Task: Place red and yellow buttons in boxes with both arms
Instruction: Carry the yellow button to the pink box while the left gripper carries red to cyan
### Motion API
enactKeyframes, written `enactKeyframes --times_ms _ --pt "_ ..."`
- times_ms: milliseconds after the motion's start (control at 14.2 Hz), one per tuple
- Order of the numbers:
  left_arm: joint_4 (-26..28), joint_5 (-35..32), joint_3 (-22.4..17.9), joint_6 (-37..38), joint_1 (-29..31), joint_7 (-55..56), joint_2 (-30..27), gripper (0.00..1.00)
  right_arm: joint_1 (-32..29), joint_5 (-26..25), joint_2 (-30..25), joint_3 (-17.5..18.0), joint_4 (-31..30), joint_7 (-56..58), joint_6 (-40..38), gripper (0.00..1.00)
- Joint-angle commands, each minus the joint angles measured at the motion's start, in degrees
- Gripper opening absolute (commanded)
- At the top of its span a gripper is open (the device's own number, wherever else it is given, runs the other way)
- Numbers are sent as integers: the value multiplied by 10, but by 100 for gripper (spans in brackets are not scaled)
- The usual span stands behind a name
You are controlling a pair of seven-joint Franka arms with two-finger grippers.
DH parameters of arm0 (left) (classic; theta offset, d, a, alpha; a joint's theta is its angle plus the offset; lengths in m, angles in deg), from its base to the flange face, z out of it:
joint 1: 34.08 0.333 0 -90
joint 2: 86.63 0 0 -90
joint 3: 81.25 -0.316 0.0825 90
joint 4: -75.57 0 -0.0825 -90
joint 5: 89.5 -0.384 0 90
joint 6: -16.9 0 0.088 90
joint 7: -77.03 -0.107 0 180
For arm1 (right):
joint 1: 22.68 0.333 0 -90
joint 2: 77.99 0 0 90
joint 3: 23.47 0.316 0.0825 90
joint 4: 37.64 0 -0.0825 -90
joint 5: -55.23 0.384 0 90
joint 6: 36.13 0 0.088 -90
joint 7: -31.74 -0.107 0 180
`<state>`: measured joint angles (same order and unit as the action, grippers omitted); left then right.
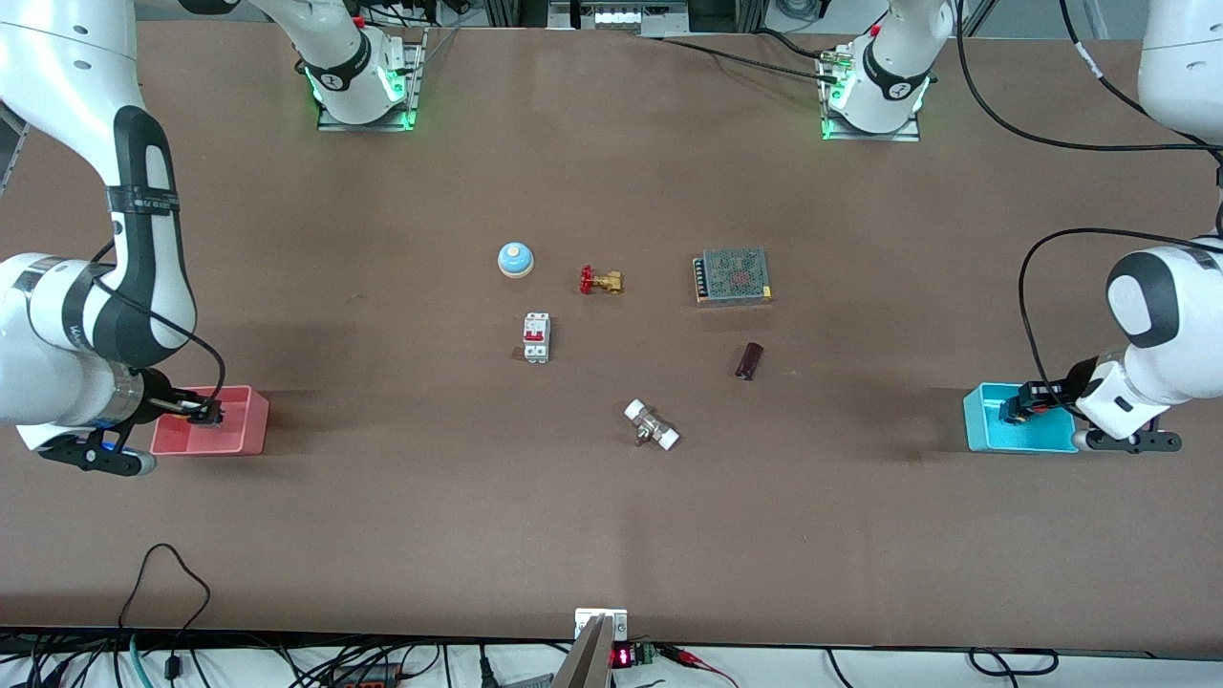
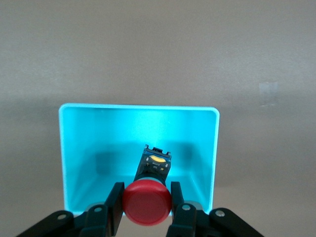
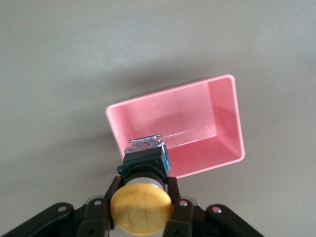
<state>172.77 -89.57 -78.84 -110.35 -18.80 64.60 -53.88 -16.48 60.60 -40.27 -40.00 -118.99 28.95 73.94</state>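
My left gripper [image 1: 1015,409] is over the cyan box [image 1: 984,432] at the left arm's end of the table. In the left wrist view this gripper [image 2: 146,193] is shut on the red button [image 2: 146,202], whose black body hangs over the inside of the cyan box [image 2: 98,133]. My right gripper [image 1: 204,412] is over the pink-red box [image 1: 244,432] at the right arm's end. In the right wrist view this gripper [image 3: 142,190] is shut on the yellow button [image 3: 141,208], whose black body is above the rim of the pink-red box [image 3: 197,113].
In the middle of the table lie a blue dome with a pale rim [image 1: 515,259], a brass valve with a red handle [image 1: 601,281], a mesh-topped power supply [image 1: 733,275], a white breaker [image 1: 537,337], a dark cylinder [image 1: 749,361] and a white-capped fitting [image 1: 652,425].
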Motion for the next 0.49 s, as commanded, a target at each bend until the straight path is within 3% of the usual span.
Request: enactKeyframes --times_ms 0,141,423 --pt "-13 -10 2 -17 2 -7 20 25 -27 10 26 9 1 30 10 28" --pt "-14 -10 2 -21 1 -6 24 35 -36 15 35 11 0 45 39 27" --pt "-41 -11 3 -14 -5 0 21 74 -36 24 53 11 0 47 55 27"
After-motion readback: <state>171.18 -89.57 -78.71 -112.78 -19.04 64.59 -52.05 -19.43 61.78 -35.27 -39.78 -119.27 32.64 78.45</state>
